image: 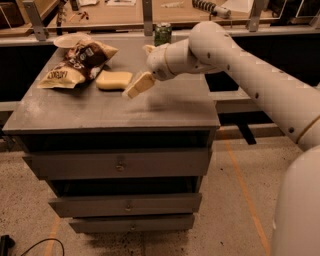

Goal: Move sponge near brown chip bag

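Note:
The pale yellow sponge (114, 80) lies flat on the grey cabinet top (150, 112), just right of the brown chip bag (75, 65) and almost touching it. The bag lies at the back left of the top, tan end toward the front. My gripper (144, 67) hovers just right of the sponge, clear of it. Its cream fingers (140, 85) are spread apart and hold nothing. The white arm reaches in from the right.
A green drink can (162, 34) stands at the back edge of the top, behind my gripper. A white dish (70, 40) sits behind the chip bag. The cabinet has drawers (120, 162) below. A workbench (125, 10) runs along behind.

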Available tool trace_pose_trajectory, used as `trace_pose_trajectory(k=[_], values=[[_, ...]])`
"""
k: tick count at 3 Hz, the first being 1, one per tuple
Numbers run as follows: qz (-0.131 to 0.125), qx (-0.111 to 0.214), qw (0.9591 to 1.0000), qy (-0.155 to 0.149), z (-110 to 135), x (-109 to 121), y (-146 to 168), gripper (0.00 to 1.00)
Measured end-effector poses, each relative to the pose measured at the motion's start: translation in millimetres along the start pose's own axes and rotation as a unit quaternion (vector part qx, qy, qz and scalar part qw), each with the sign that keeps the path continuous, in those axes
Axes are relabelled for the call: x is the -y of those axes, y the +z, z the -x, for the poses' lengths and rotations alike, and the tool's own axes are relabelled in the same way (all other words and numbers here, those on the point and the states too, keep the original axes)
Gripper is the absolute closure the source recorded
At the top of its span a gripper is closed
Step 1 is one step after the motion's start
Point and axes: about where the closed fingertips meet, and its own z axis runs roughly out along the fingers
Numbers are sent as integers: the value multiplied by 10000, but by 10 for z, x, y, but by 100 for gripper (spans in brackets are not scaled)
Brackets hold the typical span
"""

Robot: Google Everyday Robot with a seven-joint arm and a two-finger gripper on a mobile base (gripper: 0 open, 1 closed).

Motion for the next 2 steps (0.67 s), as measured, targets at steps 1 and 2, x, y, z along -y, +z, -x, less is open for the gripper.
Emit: trace_pose_trajectory(k=[1, 2], values=[[-401, 156, 9990, 90, -100, 73, -821, 0], [-911, 415, 9941, 411, -290, 185, -1547, 0]])
